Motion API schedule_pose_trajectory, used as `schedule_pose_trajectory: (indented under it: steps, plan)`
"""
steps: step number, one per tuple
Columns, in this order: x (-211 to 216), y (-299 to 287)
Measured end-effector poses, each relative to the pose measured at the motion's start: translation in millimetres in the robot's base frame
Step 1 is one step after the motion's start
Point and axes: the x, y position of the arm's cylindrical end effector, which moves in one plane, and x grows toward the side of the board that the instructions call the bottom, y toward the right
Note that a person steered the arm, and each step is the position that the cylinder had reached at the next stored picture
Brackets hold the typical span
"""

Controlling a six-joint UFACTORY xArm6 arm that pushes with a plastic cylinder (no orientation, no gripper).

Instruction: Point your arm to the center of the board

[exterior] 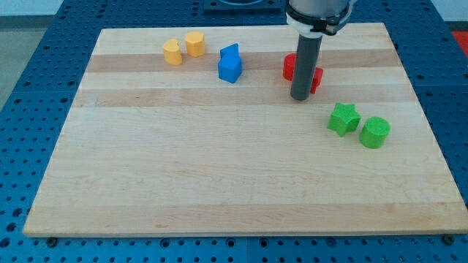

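Note:
My tip (300, 97) rests on the wooden board (219, 175), right of the board's middle and toward the view's top. The rod stands in front of a red block (289, 67) and hides much of it, so its shape is unclear. A blue block (229, 64) lies to the tip's left. Two yellow blocks (172, 52) (194, 44) sit at the top left. A green star block (343, 118) and a green cylinder (375, 132) lie to the tip's lower right.
The board lies on a blue perforated table (29, 88) that shows around all its edges. The arm's white and dark wrist (318, 13) hangs over the board's top edge.

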Motion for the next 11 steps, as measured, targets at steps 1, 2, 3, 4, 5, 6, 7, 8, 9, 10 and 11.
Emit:
schedule_pose_trajectory:
  steps: [1, 2, 3, 4, 5, 6, 7, 8, 9, 10, 11]
  plan:
    - [0.0, 0.0]
    - [10.9, -1.9]
    - [30.8, -18.9]
    - [44.5, -81.1]
    - [49.3, -168.4]
    - [28.2, -228.7]
    - [14.9, -235.6]
    - [-6.3, -238.3]
    - [-16.7, -239.4]
    - [-22.7, -239.4]
    - [-28.8, -239.4]
